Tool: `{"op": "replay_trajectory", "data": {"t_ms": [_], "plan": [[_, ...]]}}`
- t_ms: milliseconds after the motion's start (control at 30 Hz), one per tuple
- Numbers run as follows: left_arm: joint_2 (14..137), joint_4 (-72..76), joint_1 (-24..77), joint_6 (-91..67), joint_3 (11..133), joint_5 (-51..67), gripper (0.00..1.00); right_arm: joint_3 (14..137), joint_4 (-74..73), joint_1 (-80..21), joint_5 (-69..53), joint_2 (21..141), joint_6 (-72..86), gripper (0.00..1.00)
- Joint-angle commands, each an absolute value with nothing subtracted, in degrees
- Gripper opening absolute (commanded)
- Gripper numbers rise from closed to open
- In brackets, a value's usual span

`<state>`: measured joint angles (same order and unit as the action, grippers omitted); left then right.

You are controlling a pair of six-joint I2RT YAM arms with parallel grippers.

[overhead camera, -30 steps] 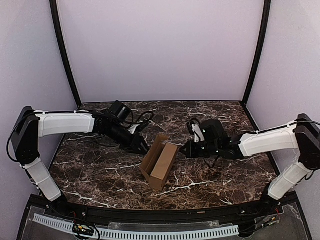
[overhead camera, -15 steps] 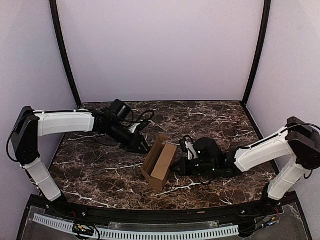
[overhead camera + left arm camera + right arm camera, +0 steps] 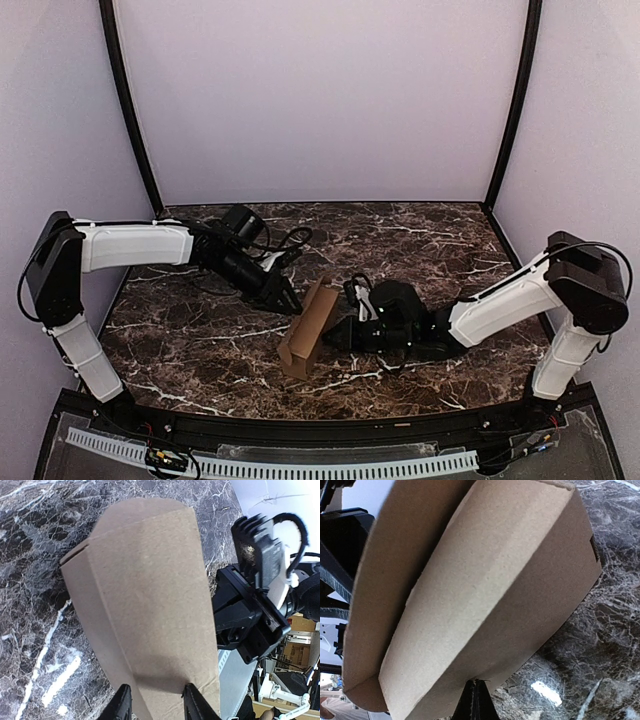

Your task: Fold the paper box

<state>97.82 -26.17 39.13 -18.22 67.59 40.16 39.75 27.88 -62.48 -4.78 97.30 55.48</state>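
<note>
The paper box (image 3: 308, 328) is a brown carton standing tilted on its long side in the middle of the marble table. My left gripper (image 3: 287, 299) is at its upper far end. In the left wrist view its fingers (image 3: 122, 707) are spread open, with a broad panel of the box (image 3: 150, 595) lying between and beyond them. My right gripper (image 3: 338, 335) is low against the box's right side. In the right wrist view its fingers (image 3: 475, 702) are shut together with nothing between them, and their tips touch the lower edge of the box (image 3: 480, 595).
The dark marble table (image 3: 200, 345) is walled by lilac panels with black posts (image 3: 130, 110) at the back corners. A white grated rail (image 3: 320, 465) runs along the near edge. My right arm's wrist (image 3: 255, 605) is just right of the box.
My right gripper has swung left and down to the box's side. The box has been pushed left and looks narrower and more upright. My left gripper has stayed in place.
</note>
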Motion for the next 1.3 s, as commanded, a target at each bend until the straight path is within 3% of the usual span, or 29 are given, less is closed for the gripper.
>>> {"op": "replay_trajectory", "data": {"t_ms": [0,967,1267], "plan": [[98.08,-29.03,39.37,-16.3,68.59,41.31,0.36,43.08,29.89,-63.16,-2.69,98.75,55.24,0.0],[102.2,-28.29,40.13,-15.11,65.05,37.9,0.35,46.14,26.99,-63.82,-1.28,101.62,53.32,0.0],[104.32,-31.5,40.81,-12.76,66.26,33.05,0.3,45.12,13.79,-63.63,9.46,92.01,39.5,0.0]]}}
